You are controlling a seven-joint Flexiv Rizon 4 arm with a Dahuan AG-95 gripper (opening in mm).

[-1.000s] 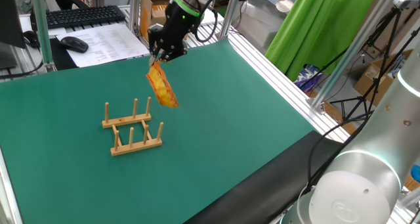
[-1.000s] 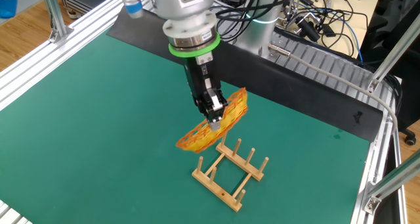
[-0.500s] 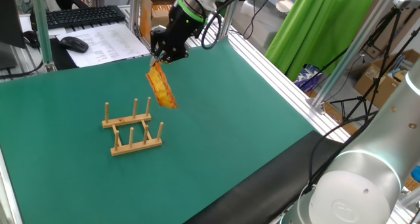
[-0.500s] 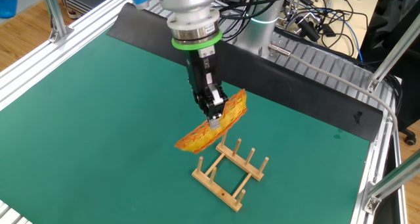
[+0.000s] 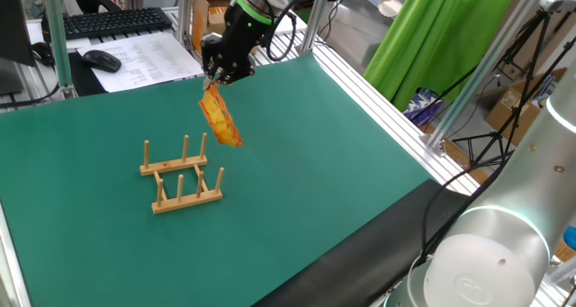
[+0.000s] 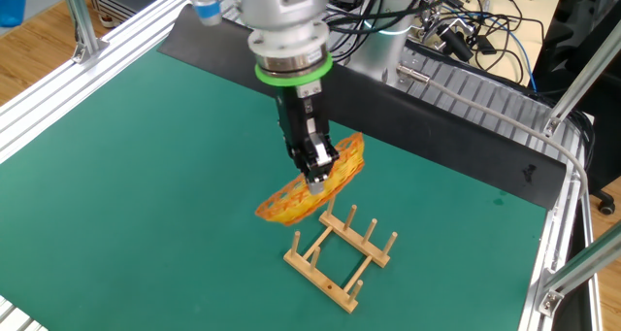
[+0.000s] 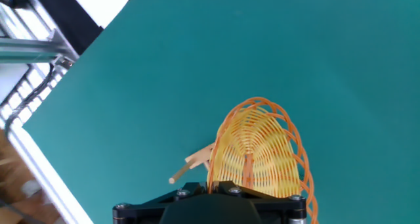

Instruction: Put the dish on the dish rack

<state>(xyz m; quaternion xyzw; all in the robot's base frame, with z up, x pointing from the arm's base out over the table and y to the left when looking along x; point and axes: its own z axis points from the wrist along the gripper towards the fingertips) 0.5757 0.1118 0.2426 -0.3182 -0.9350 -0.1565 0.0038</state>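
The dish (image 5: 221, 121) is a yellow-orange woven wicker plate. It hangs on edge in the air, tilted, held by its upper rim. My gripper (image 5: 214, 80) is shut on that rim. In the other fixed view the gripper (image 6: 316, 181) holds the dish (image 6: 291, 202) just above and behind the dish rack (image 6: 340, 255). The dish rack (image 5: 181, 175) is light wood with upright pegs and stands on the green mat, below and left of the dish. In the hand view the dish (image 7: 259, 148) fills the lower middle, and a bit of the rack (image 7: 190, 166) shows beside it.
A keyboard (image 5: 112, 21), a mouse (image 5: 102, 60) and papers lie behind the mat at the far left. Aluminium frame rails (image 5: 378, 86) run along the mat's right edge. A black strip (image 6: 408, 100) and cables border the mat in the other fixed view.
The gripper with the dish has hardly moved. The rack has not moved.
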